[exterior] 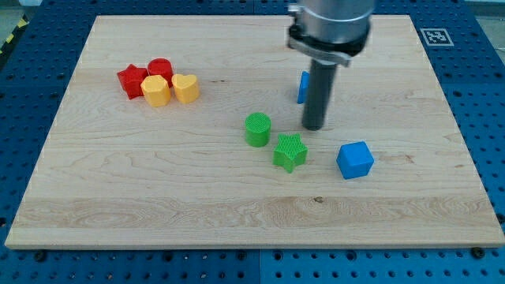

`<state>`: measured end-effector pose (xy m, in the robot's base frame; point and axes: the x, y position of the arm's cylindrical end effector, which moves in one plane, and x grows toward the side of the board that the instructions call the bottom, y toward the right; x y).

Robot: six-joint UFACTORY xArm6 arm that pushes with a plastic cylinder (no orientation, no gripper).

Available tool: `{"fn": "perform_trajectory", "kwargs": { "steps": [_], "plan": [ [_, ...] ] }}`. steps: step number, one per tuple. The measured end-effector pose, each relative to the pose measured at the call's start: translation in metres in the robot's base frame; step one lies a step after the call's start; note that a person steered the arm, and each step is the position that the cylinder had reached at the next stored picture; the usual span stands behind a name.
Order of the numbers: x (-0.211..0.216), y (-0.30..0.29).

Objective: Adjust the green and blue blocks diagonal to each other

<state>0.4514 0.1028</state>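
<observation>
A green cylinder [257, 129] stands near the board's middle. A green star [289, 151] lies just to its lower right. A blue cube [355, 159] sits to the right of the star. A second blue block [302, 87] is partly hidden behind the rod, toward the view's top. My tip [314, 127] rests on the board between the green cylinder and the blue cube, just above the green star and below the hidden blue block. It touches none of them that I can see.
A cluster at the upper left holds a red star [131, 80], a red cylinder [160, 68], a yellow hexagonal block [156, 91] and a yellow heart [186, 87]. The wooden board [118, 197] lies on a blue perforated table. A marker tag [435, 36] sits at the board's upper right corner.
</observation>
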Motion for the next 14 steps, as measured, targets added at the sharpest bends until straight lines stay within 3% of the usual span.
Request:
{"fn": "perform_trajectory", "kwargs": {
  "steps": [2,4,5,11,14],
  "plan": [
    [0.020,0.084],
    [0.110,0.074],
    [0.111,0.030],
    [0.100,0.027],
    [0.039,0.049]
  ]
}}
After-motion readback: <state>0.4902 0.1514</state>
